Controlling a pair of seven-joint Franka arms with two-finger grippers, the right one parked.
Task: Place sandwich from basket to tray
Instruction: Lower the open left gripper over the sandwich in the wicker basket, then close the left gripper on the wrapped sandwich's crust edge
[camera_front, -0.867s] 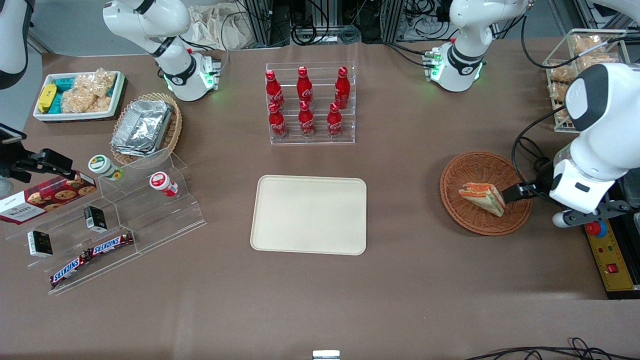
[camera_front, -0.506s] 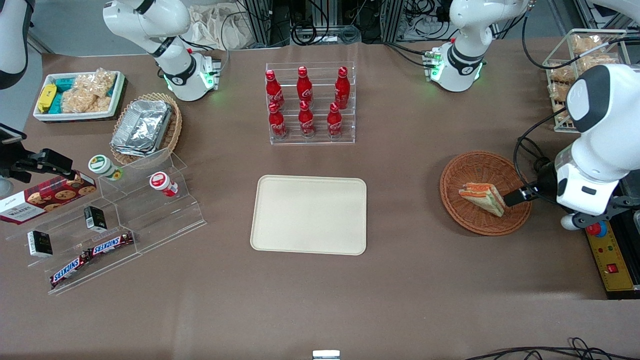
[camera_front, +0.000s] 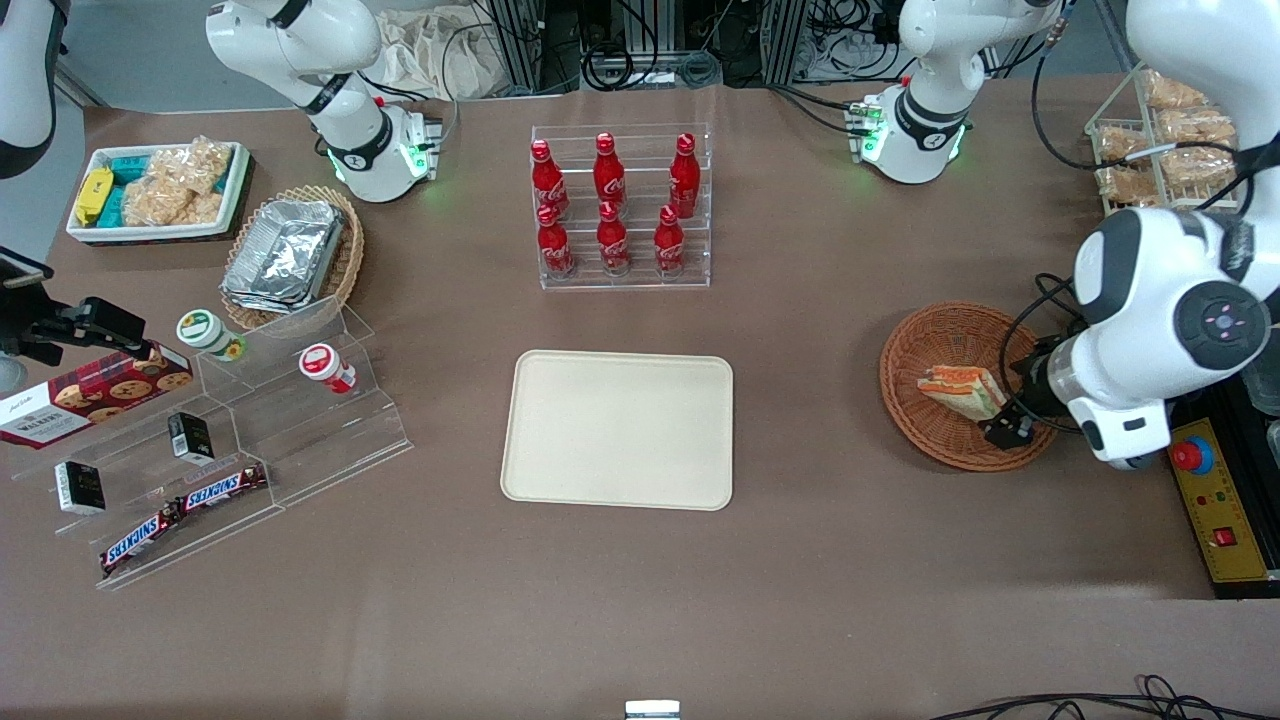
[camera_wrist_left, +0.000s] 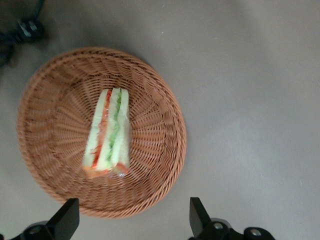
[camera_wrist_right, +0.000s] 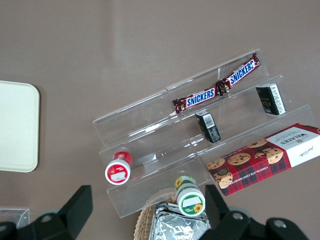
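The sandwich (camera_front: 960, 387), a white bread wedge with orange-red and green layers, lies on its side in the round reddish-brown basket (camera_front: 930, 330) toward the working arm's end of the table. My gripper (camera_front: 1008, 428) hovers over the basket's rim, at the sandwich's end nearer the front camera and the arm. In the left wrist view the sandwich (camera_wrist_left: 107, 132) rests in the basket (camera_wrist_left: 160, 100), and the gripper (camera_wrist_left: 132, 219) is open, with its black fingertips (camera_wrist_left: 196, 212) spread wide and nothing between them. The cream tray (camera_front: 618, 430) sits bare at mid-table.
A clear rack of red cola bottles (camera_front: 620, 205) stands farther back than the tray. Toward the parked arm's end are an acrylic stepped shelf (camera_front: 250, 440) with snacks, a tan basket of foil containers (camera_front: 290, 255) and a white bin (camera_front: 155, 190). A yellow control box (camera_front: 1215, 500) lies beside the basket.
The working arm has swung its wrist round and the gripper has shifted from the basket's side toward its front rim, now pointing down. The sandwich has not moved.
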